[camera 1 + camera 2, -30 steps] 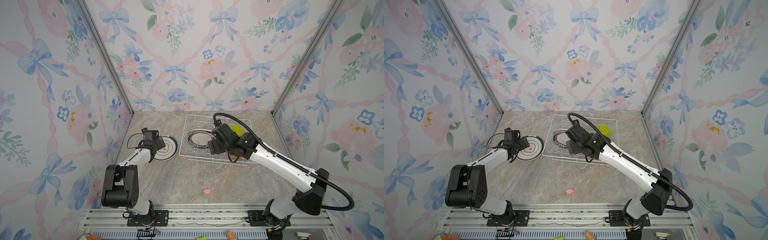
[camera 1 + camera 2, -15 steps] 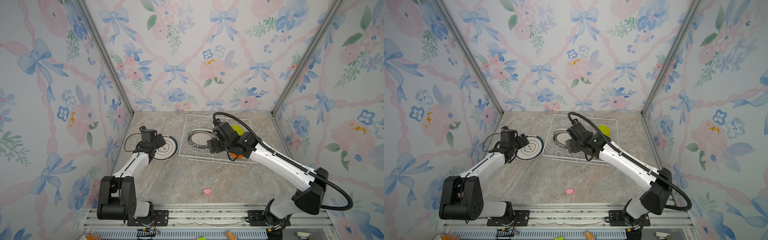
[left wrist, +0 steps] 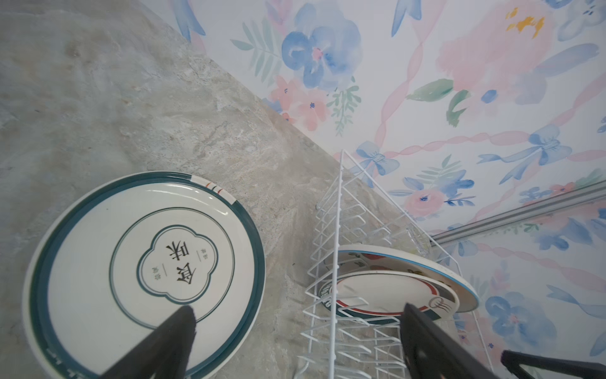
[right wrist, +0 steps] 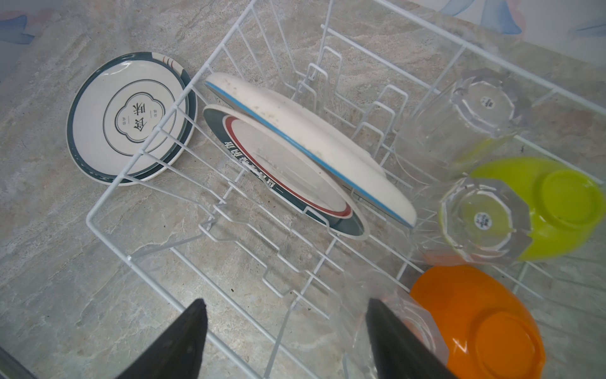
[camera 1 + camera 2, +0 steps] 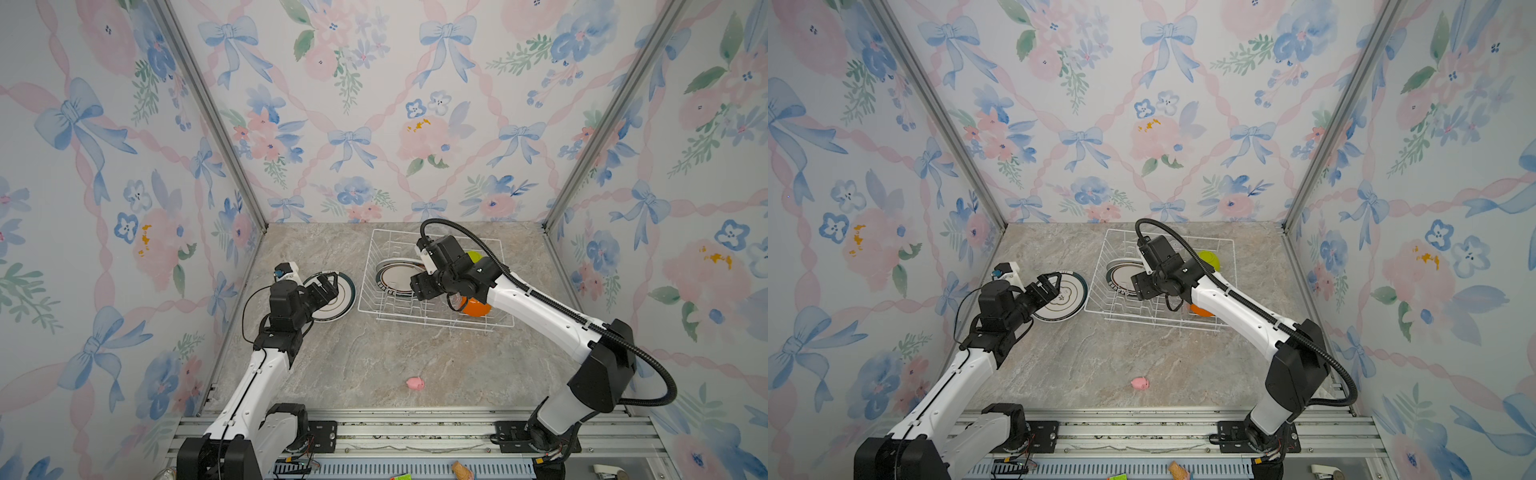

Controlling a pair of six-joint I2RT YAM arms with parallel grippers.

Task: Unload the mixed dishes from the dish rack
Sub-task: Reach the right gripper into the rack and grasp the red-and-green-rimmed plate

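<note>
left gripper point(image 3: 298, 311): jaws spread wide, nothing between them. one fingertip point(image 3: 183, 320) hangs over the teal-rimmed plate point(image 3: 144, 262); you cannot tell whether it touches. that plate lies flat on the table point(image 5: 353, 357), just beside the left wall of the dish rack point(image 4: 108, 229).

right gripper point(image 4: 285, 305): jaws apart, clamping nothing, over the front left part of the rack. one finger point(image 4: 393, 338) overlaps the near glass point(image 4: 419, 321); touching or not, you cannot tell. bare rack floor shows between the jaws.

in the rack:
- blue-rimmed plate point(image 4: 311, 141) and red-banded plate point(image 4: 285, 170) lean together among the prongs, left of middle.
- middle glass point(image 4: 482, 223) and far glass point(image 4: 475, 108) stand base up.
- lime-green bowl point(image 4: 567, 200) sits upturned just beside the middle glass.
- orange bowl point(image 4: 475, 315) sits upturned just beside the near glass.

edges and room: the rack's front rim wire runs close under the right fingers. in both top views the table in front of the rack is open, apart from a pink toy point(image 5: 415, 383), well apart from both arms. the teal-rimmed plate sits near the left wall.
</note>
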